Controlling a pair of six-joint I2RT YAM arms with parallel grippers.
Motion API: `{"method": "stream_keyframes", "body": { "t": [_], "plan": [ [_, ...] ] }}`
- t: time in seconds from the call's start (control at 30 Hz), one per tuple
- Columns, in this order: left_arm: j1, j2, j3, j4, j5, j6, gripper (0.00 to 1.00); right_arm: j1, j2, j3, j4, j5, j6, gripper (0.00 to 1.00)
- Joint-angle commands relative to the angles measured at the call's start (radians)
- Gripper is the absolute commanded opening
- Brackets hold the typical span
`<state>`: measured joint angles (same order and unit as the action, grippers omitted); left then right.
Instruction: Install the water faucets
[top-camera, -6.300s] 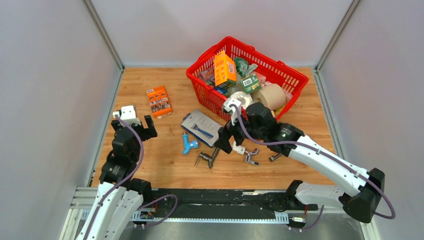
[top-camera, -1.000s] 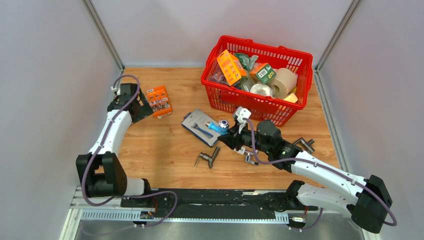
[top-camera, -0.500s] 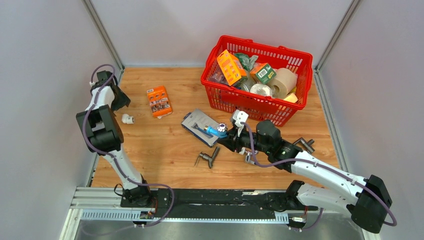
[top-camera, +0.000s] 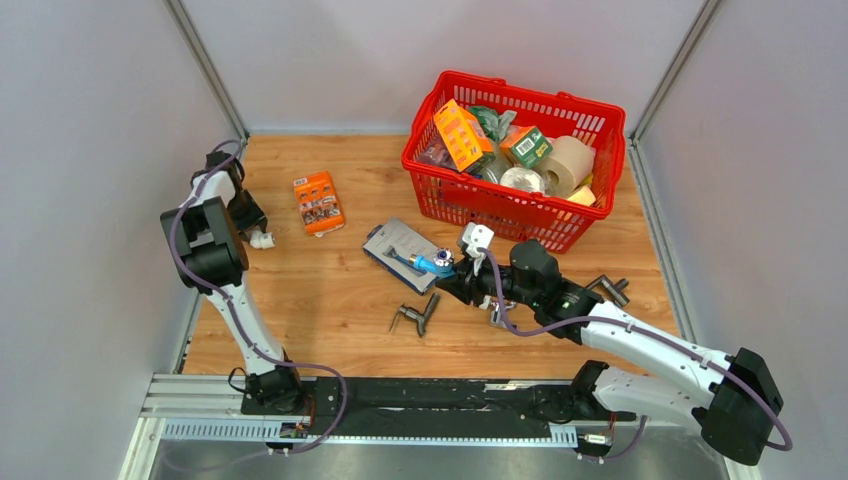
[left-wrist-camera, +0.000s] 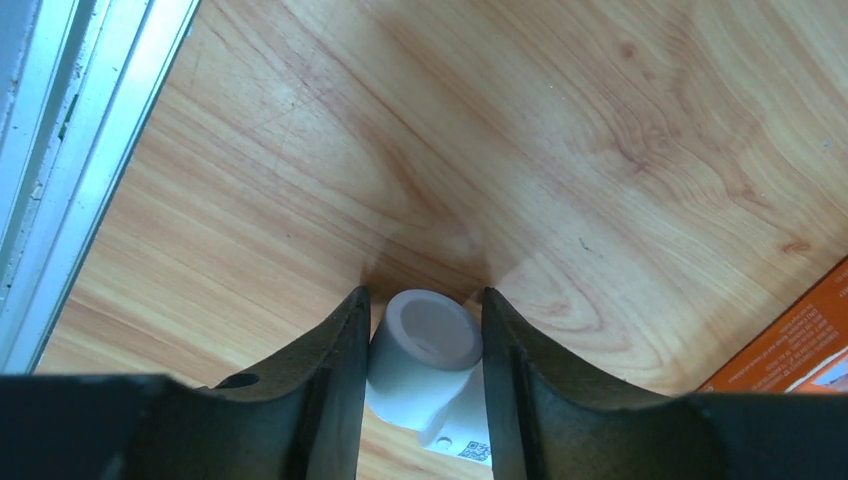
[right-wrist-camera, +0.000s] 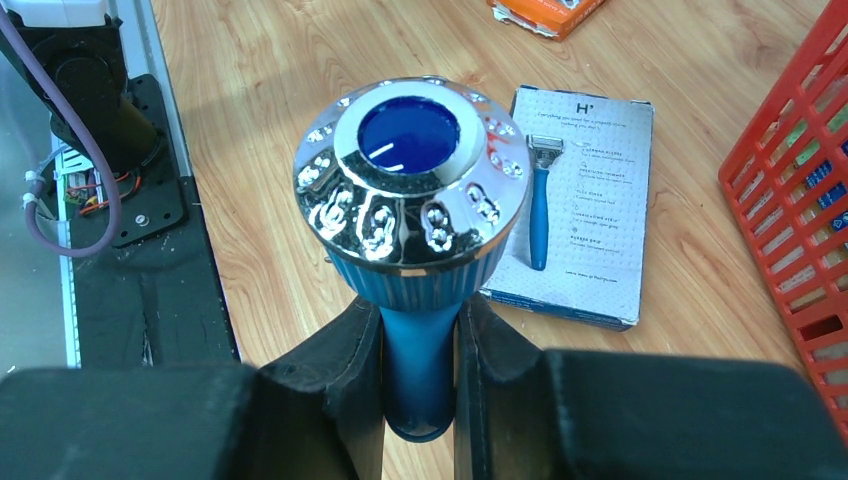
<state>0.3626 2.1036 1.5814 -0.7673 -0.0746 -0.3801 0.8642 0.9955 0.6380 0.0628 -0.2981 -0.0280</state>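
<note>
My right gripper (right-wrist-camera: 420, 350) is shut on the stem of the light-blue water faucet (right-wrist-camera: 410, 180), whose chrome and blue cap faces the wrist camera. In the top view the water faucet (top-camera: 432, 264) is held just above the razor pack, in front of the right gripper (top-camera: 455, 275). At the far left of the table, my left gripper (top-camera: 252, 236) points down over a small white fitting (top-camera: 264, 240). In the left wrist view the white fitting (left-wrist-camera: 430, 345) lies on the wood between the left gripper's (left-wrist-camera: 424, 325) two fingers, which touch it on both sides.
A red basket (top-camera: 612, 135) full of goods stands at the back right. A razor pack (top-camera: 392, 250) and an orange pack (top-camera: 318, 202) lie mid-table. A dark grey tap (top-camera: 415, 318), a chrome tap (top-camera: 498, 316) and another metal part (top-camera: 608, 288) lie nearby. The left wall rail (left-wrist-camera: 60, 150) is close.
The left arm has swung to the table's left edge, come down over the white fitting and closed its fingers onto it. The right arm with the faucet has barely moved.
</note>
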Motion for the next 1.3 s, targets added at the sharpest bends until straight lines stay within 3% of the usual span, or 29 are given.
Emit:
{"method": "stream_keyframes", "body": {
  "t": [0.0, 0.1, 0.13, 0.2, 0.3, 0.37, 0.53, 0.7, 1.03, 1.27],
  "plan": [
    [0.004, -0.008, -0.018, -0.024, 0.067, 0.026, 0.43, -0.001, -0.003, 0.008, 0.034, -0.016, -0.018, 0.0],
    [0.003, -0.071, -0.101, -0.003, 0.137, 0.006, 0.31, 0.001, -0.005, 0.009, 0.031, -0.015, -0.02, 0.0],
    [0.002, -0.095, -0.127, 0.028, 0.148, -0.008, 0.21, 0.001, -0.006, 0.009, 0.029, -0.013, -0.021, 0.0],
    [0.002, -0.161, -0.21, 0.06, 0.179, -0.028, 0.13, -0.002, -0.008, 0.009, 0.026, -0.015, -0.023, 0.0],
    [-0.017, -0.286, -0.335, 0.1, 0.216, -0.063, 0.12, -0.001, -0.008, 0.005, 0.026, -0.013, -0.021, 0.0],
    [-0.04, -0.367, -0.426, 0.135, 0.231, -0.083, 0.0, -0.002, -0.003, 0.005, 0.026, -0.013, -0.023, 0.0],
    [-0.137, -0.569, -0.595, 0.2, 0.237, -0.135, 0.0, -0.001, 0.015, 0.022, 0.025, -0.027, -0.032, 0.0],
    [-0.217, -0.711, -0.663, 0.2, 0.265, -0.169, 0.0, -0.001, 0.028, 0.055, 0.023, -0.064, -0.078, 0.0],
    [-0.444, -0.898, -0.58, 0.074, 0.268, -0.131, 0.0, 0.001, 0.103, 0.164, 0.0, -0.252, -0.38, 0.0],
    [-0.508, -0.953, -0.498, -0.001, 0.268, -0.175, 0.0, 0.022, 0.219, 0.247, -0.038, -0.213, -0.685, 0.0]
  ]
}}
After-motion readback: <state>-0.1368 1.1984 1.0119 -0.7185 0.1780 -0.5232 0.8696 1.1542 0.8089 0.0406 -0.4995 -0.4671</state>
